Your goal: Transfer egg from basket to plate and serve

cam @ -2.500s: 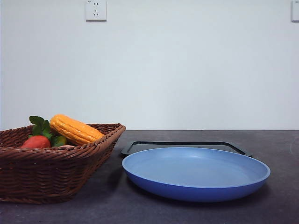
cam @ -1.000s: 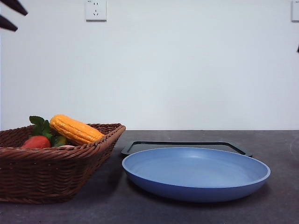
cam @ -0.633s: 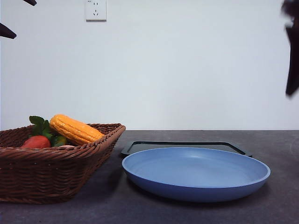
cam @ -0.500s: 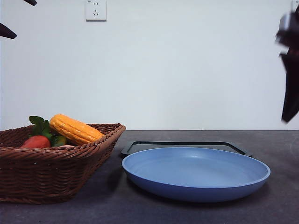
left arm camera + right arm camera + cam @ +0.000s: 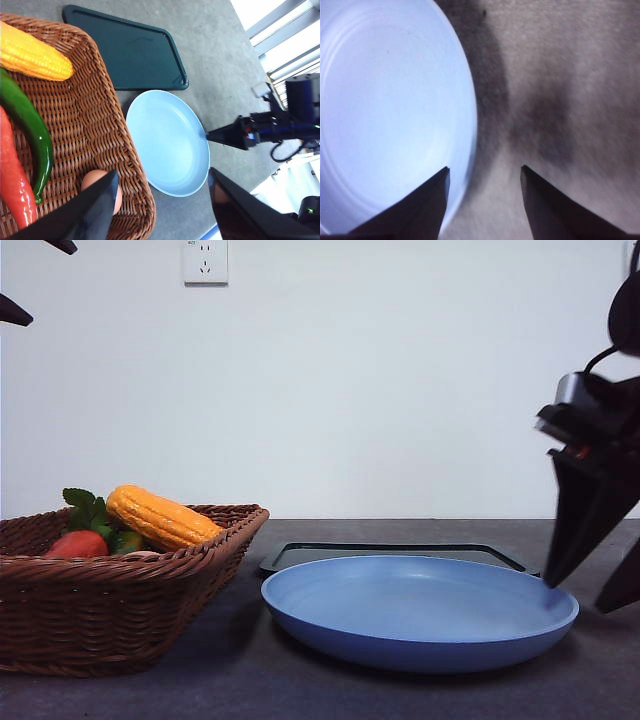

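Note:
The egg, pinkish-brown, lies in a corner of the wicker basket, partly hidden behind one finger of my left gripper. That gripper is open and hovers high above the basket's edge and the plate. From the front, the basket stands at the left and the light blue plate in the middle, with the left gripper up in the top left corner. My right gripper is open and hangs low at the plate's right rim. In its wrist view the right gripper straddles the plate's rim.
The basket also holds a corn cob, a green pepper, a red chili and a red fruit with leaves. A flat black tray lies behind the plate. Bare dark table stretches right of the plate.
My right gripper has come down from the upper right to the plate's right rim. The left gripper has stayed at the top left since it came into view.

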`<move>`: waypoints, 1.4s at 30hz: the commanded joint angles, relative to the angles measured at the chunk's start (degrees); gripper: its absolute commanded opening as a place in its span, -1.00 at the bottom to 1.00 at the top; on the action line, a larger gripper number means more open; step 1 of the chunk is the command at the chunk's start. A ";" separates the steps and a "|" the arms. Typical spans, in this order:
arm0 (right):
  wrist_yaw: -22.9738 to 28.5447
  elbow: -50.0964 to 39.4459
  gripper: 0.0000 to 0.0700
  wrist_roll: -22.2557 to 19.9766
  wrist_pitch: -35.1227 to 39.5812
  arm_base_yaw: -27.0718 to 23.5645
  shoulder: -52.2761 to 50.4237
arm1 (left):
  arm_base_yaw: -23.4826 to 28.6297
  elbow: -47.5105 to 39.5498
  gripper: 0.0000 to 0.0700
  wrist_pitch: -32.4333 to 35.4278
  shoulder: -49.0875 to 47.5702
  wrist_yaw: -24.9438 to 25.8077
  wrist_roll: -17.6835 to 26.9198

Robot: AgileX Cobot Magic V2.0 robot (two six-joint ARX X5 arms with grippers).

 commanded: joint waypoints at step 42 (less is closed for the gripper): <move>7.00 0.81 -1.00 0.32 -11.98 0.74 -21.39 | -31.30 10.23 0.22 -6.24 32.58 -35.11 -0.98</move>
